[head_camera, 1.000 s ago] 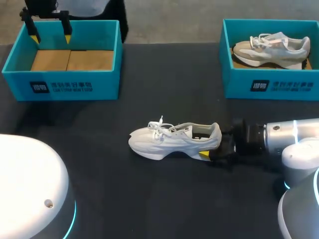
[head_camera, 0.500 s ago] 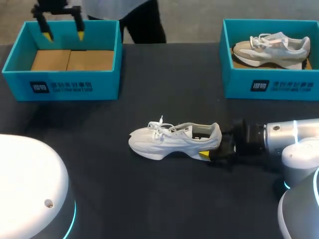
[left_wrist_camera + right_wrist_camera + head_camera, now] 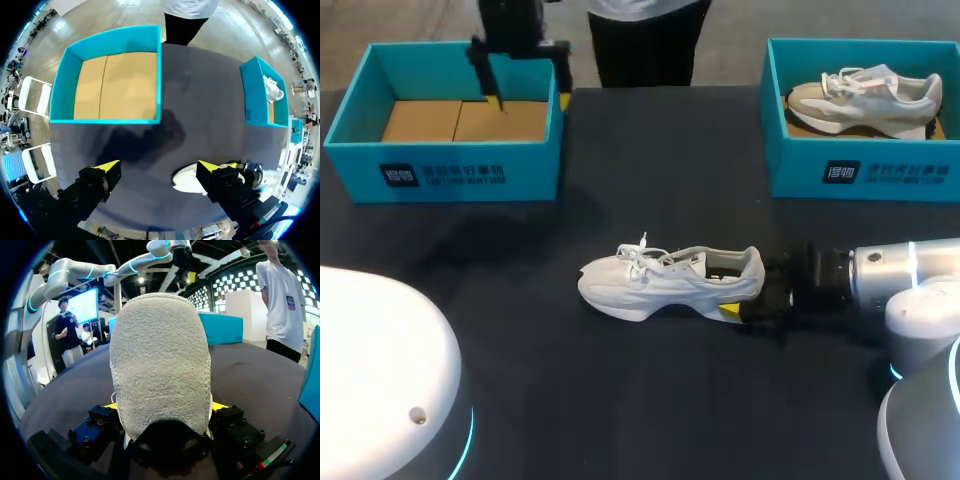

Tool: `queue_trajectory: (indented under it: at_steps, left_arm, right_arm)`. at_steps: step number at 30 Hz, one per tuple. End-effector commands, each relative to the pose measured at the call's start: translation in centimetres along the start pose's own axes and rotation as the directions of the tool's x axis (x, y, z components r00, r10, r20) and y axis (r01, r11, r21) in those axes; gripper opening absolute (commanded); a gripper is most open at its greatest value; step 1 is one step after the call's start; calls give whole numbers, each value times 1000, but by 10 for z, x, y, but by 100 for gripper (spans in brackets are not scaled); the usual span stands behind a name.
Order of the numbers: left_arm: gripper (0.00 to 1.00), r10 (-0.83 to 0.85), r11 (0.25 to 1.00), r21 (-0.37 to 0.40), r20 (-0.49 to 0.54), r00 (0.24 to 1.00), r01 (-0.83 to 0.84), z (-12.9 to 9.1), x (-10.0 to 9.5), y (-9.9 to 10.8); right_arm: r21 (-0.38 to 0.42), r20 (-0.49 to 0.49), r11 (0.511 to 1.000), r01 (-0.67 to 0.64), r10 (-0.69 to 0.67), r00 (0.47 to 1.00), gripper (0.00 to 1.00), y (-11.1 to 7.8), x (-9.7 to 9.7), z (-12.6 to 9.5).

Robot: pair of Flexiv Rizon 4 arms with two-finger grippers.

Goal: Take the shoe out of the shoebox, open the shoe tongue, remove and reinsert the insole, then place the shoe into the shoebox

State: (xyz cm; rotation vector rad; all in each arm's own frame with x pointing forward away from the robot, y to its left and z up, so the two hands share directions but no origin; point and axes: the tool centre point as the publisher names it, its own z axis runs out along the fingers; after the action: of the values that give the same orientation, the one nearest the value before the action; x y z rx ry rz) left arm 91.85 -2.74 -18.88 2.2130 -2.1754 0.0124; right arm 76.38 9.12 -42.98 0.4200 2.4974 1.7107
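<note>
A white shoe [image 3: 665, 280] stands on its sole in the middle of the dark table, toe to the left. My right gripper [image 3: 748, 288] is at its heel, and in the right wrist view the heel [image 3: 160, 360] fills the gap between both yellow-tipped fingers, so the right gripper [image 3: 165, 407] is shut on it. The empty teal shoebox [image 3: 450, 165] stands at the back left. My left gripper [image 3: 528, 98] hangs open above that box's right end. From the left wrist view, the left gripper [image 3: 157, 167] is high over the table, with the shoe [image 3: 186, 181] partly hidden behind one finger.
A second teal shoebox [image 3: 860, 170] at the back right holds a beige shoe [image 3: 865, 95]. A person stands beyond the table's far edge without reaching over it. Bare table surface lies between the two boxes and in front of the shoe.
My left arm has swung to the right, from the left box's far-left corner to its right end. The shoe and the right arm have stayed put.
</note>
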Motion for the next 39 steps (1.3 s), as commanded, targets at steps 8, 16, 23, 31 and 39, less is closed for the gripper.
queue_trajectory:
  at_steps: [8,16,23,31,39]
  left_arm:
    - [100,41,999,-26,-4,999,-42,6,66,32]
    - [100,84,993,-81,8,996,-83,12,85,45]
    - [100,84,993,-81,8,996,-83,12,85,45]
    - [100,99,990,-105,-10,995,-99,13,104,56]
    - [100,179,979,-107,21,984,-176,25,155,90]
  right_arm:
    - [4,1,1000,-1,1,1000,0,-1,-1,2]
    - [4,1,1000,-1,1,1000,0,-1,-1,2]
    - [4,1,1000,-1,1,1000,0,-1,-1,2]
    - [4,1,1000,-1,1,1000,0,-1,-1,2]
    - [4,1,1000,-1,1,1000,0,-1,-1,2]
